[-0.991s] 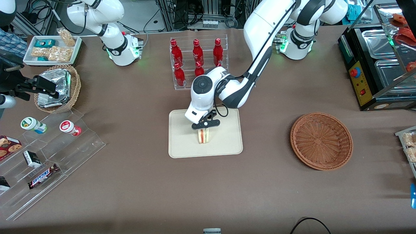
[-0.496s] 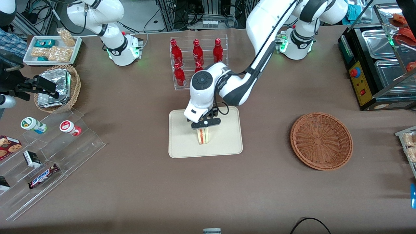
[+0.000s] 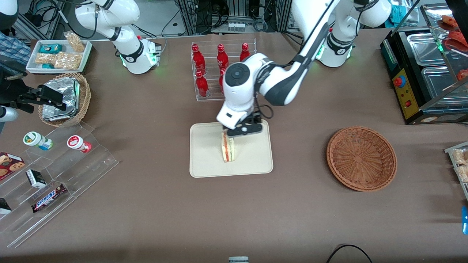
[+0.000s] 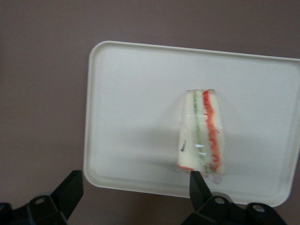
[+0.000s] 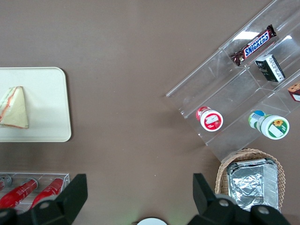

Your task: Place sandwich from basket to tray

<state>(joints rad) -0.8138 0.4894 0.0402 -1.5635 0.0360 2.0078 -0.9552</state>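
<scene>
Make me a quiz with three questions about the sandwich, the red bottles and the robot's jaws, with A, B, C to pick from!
1. Where is the sandwich?
A. in the basket
B. on the tray
C. on the bare table

2. How many red bottles can you see in the clear rack?
A. two
B. nine
C. five

3. What is the gripper doing?
A. jaws open, holding nothing, above the sandwich
B. jaws shut on the sandwich
C. jaws shut on a bottle

Answers:
1 B: the front view shows the sandwich lying on the tray, while the basket holds nothing.
2 C: three bottle tops show in the rack's farther row and two in the nearer row; the arm covers part of the rack.
3 A: the left wrist view shows both fingers spread apart, with the sandwich lying free on the tray.
</scene>
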